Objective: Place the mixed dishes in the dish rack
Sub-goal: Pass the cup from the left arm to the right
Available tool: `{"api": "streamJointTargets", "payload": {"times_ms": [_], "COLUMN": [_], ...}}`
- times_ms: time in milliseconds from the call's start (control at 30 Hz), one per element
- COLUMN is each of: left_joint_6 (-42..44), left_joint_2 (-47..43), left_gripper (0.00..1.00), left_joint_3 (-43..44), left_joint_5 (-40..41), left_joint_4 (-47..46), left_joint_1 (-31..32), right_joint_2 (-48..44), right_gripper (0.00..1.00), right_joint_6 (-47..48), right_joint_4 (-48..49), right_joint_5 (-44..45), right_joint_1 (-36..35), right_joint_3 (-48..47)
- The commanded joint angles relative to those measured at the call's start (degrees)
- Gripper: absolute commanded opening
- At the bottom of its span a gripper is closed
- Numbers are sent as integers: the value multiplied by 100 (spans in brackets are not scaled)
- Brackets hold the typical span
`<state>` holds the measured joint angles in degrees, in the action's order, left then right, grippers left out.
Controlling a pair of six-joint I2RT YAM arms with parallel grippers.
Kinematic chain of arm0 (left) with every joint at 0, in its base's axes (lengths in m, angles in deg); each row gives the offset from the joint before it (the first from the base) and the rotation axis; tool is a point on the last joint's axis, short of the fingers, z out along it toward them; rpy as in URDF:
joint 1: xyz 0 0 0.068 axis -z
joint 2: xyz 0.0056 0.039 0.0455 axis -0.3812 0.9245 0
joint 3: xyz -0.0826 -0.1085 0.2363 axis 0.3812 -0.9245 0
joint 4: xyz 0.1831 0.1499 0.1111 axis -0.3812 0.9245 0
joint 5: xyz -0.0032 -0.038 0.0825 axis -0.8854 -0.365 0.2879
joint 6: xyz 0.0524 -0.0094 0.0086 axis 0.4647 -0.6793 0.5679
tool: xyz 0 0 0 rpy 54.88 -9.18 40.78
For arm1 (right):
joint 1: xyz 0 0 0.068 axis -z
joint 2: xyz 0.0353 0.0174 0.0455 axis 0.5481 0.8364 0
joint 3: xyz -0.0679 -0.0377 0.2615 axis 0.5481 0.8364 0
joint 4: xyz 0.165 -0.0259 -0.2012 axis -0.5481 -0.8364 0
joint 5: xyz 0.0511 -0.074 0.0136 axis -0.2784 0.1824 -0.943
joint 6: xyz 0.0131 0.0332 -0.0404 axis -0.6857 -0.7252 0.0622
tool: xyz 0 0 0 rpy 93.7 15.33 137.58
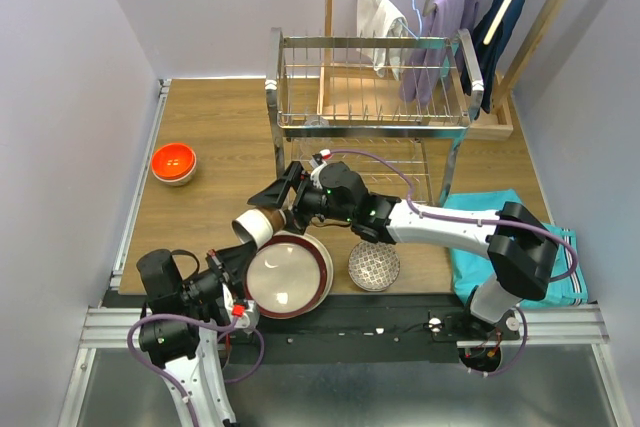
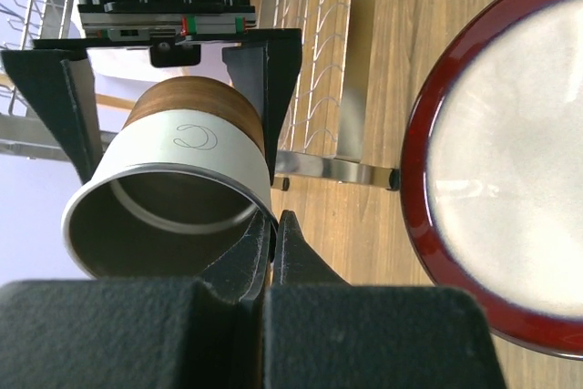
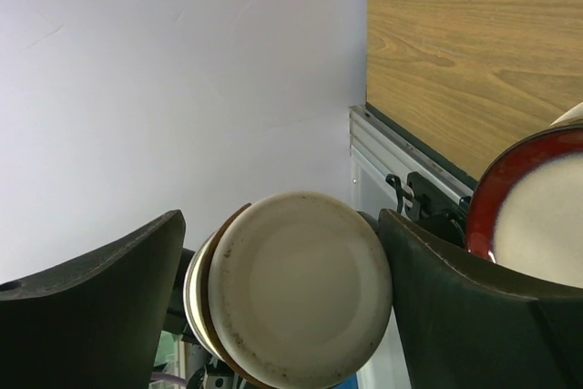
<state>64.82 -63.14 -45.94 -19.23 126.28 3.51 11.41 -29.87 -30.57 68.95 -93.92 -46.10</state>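
Closest to its wrist lens, the left gripper (image 2: pixel 273 230) pinches tight on the rim of the beige cup (image 2: pixel 173 179), held aloft on its side at the dark-red-rimmed plate's (image 1: pixel 288 277) 11 o'clock, its inner wall plain. Only the right wrist view shows the cup's base, with the right gripper (image 3: pixel 280 220) spread wide either side of it, contact unclear. The dish rack (image 1: pixel 370 97) stands at the cup's 1 o'clock, its lower tier partly hidden behind the right gripper.
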Motion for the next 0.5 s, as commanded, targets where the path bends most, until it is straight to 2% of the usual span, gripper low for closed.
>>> {"api": "streamJointTargets", "payload": {"times_ms": [0, 133, 167, 333, 367, 467], "left_joint_6": [-426, -750, -813, -963, -946, -945], "left_joint_2": [-1075, -1084, -1084, -1084, -1084, -1084], "left_gripper": [0, 0, 0, 0, 0, 0], "left_joint_3": [-148, -244, -262, -324, -315, -297], "left_joint_5": [255, 474, 474, 510, 527, 457], "left_joint_4": [-429, -657, -780, -1019, -1010, -1001], "left_joint_1": [-53, -53, -53, -44, -27, -26], "right_joint_2": [42, 77, 103, 182, 200, 218], "right_gripper": [90, 97, 91, 83, 76, 69], "right_joint_6": [-75, -31, -31, 48, 83, 189], "right_joint_4": [164, 243, 252, 278, 304, 401], "right_joint_5": [-79, -132, -132, -158, -167, -149], "right_joint_1": [-5, -13, -13, -40, -31, -66], "right_joint_3": [-302, -372, -372, -486, -504, -539]}}
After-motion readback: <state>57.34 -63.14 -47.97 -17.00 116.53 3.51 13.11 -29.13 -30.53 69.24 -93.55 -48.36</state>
